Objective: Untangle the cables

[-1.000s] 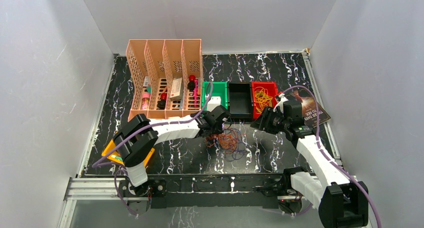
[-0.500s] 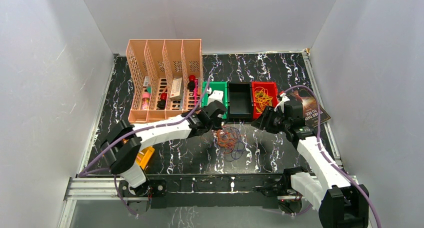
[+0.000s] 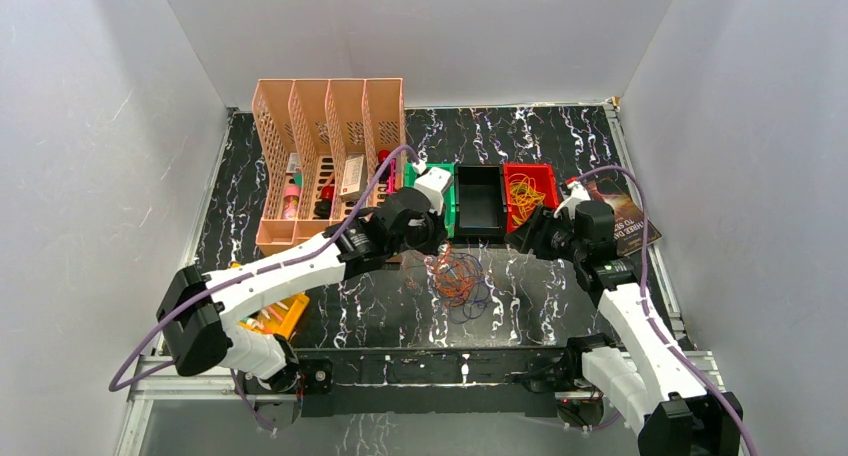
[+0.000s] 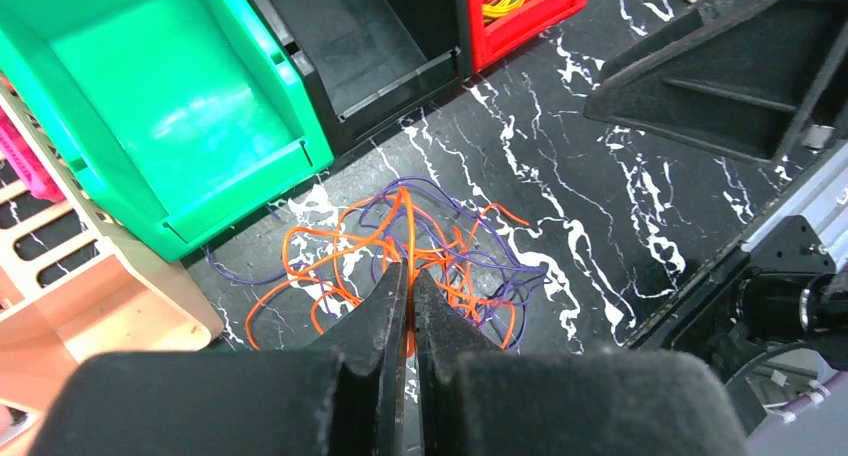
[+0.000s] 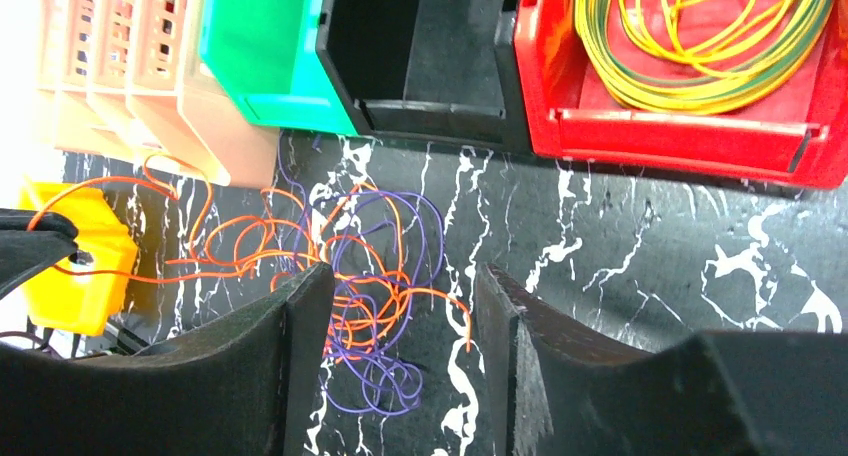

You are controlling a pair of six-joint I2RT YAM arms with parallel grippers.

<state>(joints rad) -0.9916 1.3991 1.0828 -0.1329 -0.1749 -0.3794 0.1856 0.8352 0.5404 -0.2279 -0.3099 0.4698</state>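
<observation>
- On the black, white-veined tabletop [image 3: 540,136], just in front of the green bin [image 4: 150,96] and black bin [image 4: 380,36]: cables [image 3: 458,278], a loose flat tangle of thin orange and purple wire loops.
- Left gripper [image 4: 408,272]: matte black fingers pressed together, pinching an orange strand [image 4: 405,226] that rises from the tangle.
- Right gripper [image 5: 402,276]: curved black fingers spread wide, hovering above the tangle's right side.
- Red bin [image 5: 690,136]: glossy plastic, holds a coil of yellow-green wire [image 5: 700,76].

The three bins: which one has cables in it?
The red bin, rightmost in the row: it holds coiled yellow cables. The green bin and black bin show none.
</observation>
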